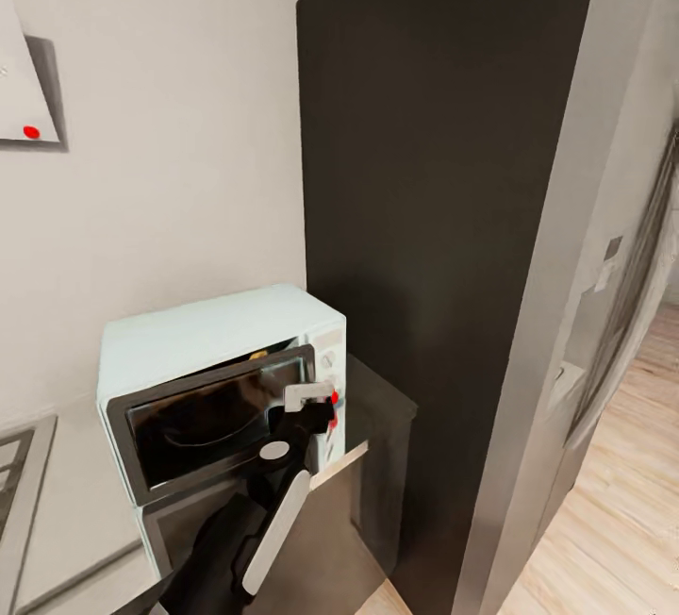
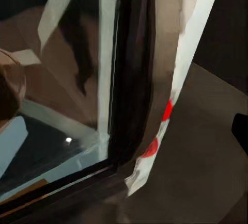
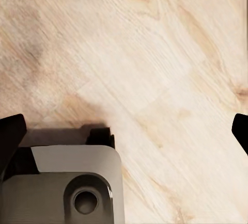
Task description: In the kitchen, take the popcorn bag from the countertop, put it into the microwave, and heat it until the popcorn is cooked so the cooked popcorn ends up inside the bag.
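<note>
Microwave [image 1: 189, 351] on countertop [image 1: 377, 398], grey wall [image 1: 179, 124].

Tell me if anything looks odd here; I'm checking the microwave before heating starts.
The microwave door looks not fully shut: a gap shows along its top edge, with something tan-orange just visible inside. The left gripper is at the door's knob-side edge. Nothing looks spilled or damaged.

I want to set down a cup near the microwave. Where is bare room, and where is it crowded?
Bare room: the flat top of the microwave, bordered by the grey wall, and the dark countertop strip between the microwave's knob side and the tall dark unit. Crowded: the front of the microwave, where the left arm reaches up to the door's right edge.
</note>
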